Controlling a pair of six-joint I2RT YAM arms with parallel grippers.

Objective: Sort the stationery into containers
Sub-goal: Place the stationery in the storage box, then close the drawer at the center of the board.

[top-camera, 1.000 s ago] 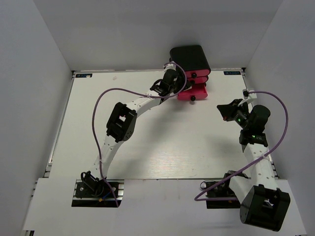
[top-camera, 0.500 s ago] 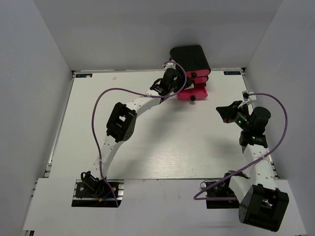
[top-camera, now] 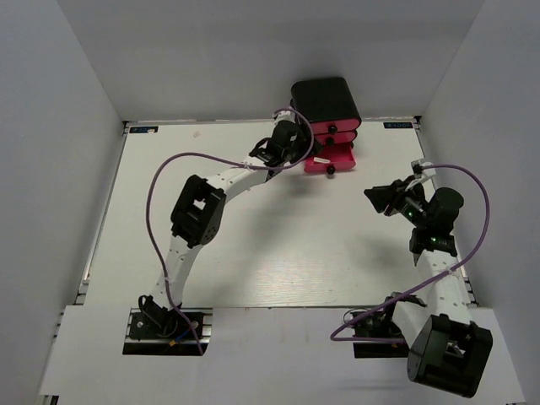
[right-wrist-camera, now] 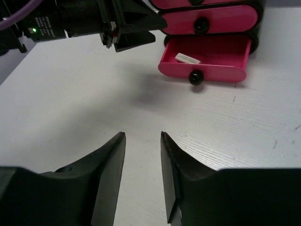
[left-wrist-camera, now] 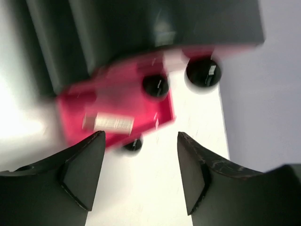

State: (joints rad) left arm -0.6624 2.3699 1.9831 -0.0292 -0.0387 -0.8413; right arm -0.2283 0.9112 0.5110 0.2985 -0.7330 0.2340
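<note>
Left claw (left-wrist-camera: 141, 135) at the far edge of table (top-camera: 253, 245), fingers spread wide, nothing between them, tips just left of case (top-camera: 325, 99). Aimed at the pink drawers stacked in that glossy black case. Top two drawers pushed in; bottom drawer (right-wrist-camera: 203, 60) pulled out toward the near side, round black knob (right-wrist-camera: 194, 76) on its front. Inside, toward its left end, white block (right-wrist-camera: 187, 58), lying flat on the drawer floor, apart from the front wall. Blurred in the left wrist view, sharp in the right wrist view. Further right, right claw (right-wrist-camera: 142, 135), well apart from the case, over the table, pointed at the open drawer, fingers parted only narrowly, gripping nothing.
</note>
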